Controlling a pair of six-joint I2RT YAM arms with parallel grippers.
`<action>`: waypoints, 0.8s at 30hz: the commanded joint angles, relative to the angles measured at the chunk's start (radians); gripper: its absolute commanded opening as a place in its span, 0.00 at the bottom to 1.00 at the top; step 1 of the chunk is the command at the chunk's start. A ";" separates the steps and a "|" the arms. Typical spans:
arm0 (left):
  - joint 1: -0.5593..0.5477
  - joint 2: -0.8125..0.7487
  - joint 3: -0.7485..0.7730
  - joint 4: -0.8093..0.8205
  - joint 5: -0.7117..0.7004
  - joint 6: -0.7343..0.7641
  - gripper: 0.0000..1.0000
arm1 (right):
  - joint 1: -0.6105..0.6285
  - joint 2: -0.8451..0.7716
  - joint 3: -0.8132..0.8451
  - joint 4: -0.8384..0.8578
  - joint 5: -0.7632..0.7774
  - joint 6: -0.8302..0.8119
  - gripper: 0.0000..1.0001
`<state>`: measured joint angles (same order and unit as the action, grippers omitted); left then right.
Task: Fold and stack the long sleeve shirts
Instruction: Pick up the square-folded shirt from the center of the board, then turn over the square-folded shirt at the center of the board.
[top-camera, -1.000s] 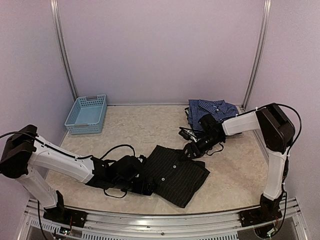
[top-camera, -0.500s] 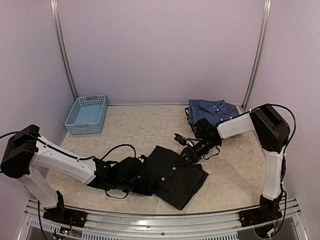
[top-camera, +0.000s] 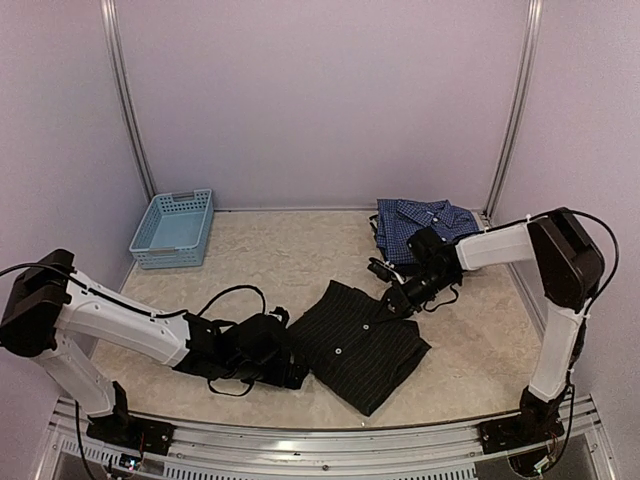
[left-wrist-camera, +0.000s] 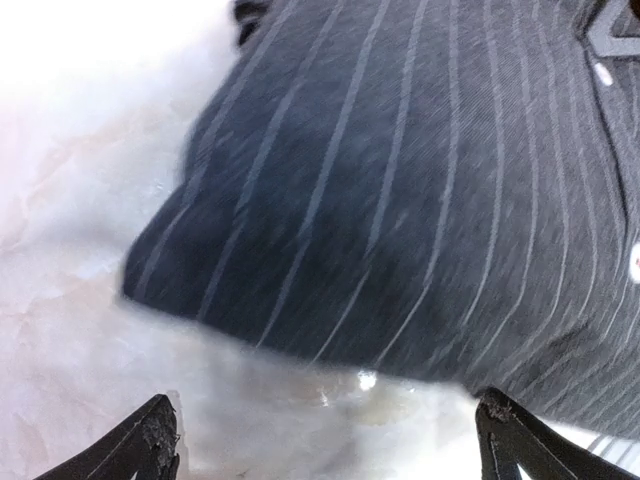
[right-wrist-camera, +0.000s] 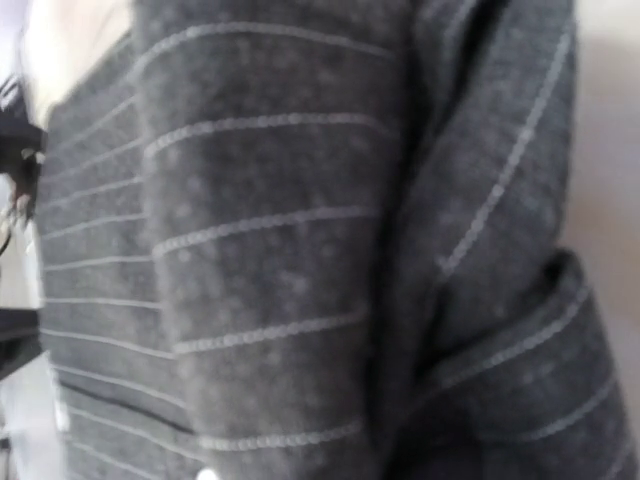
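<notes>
Top external: black pinstriped shirt (top-camera: 360, 345) lies roughly folded on the desk (top-camera: 280, 260), near centre. Blue check shirt (top-camera: 422, 222) folded at far right, basket (top-camera: 173, 228) far left. Left jaws at the black shirt's left edge, right jaws at its far corner; spread of either unreadable here.

Left wrist: fingertips (left-wrist-camera: 150, 445) set wide, only desk between them, shirt hem just ahead.

Right wrist: pinstriped cloth fills the frame, folds overlapping. Jaws hidden; cannot tell their state.

On the table (top-camera: 300, 250) lie a pinstriped shirt (top-camera: 360, 345), a checked shirt (top-camera: 425, 220) and a basket (top-camera: 166, 257).
</notes>
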<state>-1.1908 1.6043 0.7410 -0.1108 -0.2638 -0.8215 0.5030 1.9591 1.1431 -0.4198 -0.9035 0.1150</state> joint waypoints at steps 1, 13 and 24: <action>0.002 -0.091 0.036 -0.108 -0.124 0.014 0.99 | -0.080 -0.239 -0.005 -0.132 0.221 0.028 0.00; 0.127 -0.224 0.097 -0.167 -0.153 0.108 0.99 | -0.096 -0.563 0.376 -0.803 1.284 0.224 0.00; 0.164 -0.210 0.099 -0.172 -0.160 0.110 0.99 | 0.101 -0.377 0.353 -0.958 1.592 0.465 0.00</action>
<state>-1.0374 1.3930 0.8211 -0.2684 -0.4053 -0.7238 0.5270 1.5234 1.5330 -1.3090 0.5610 0.4664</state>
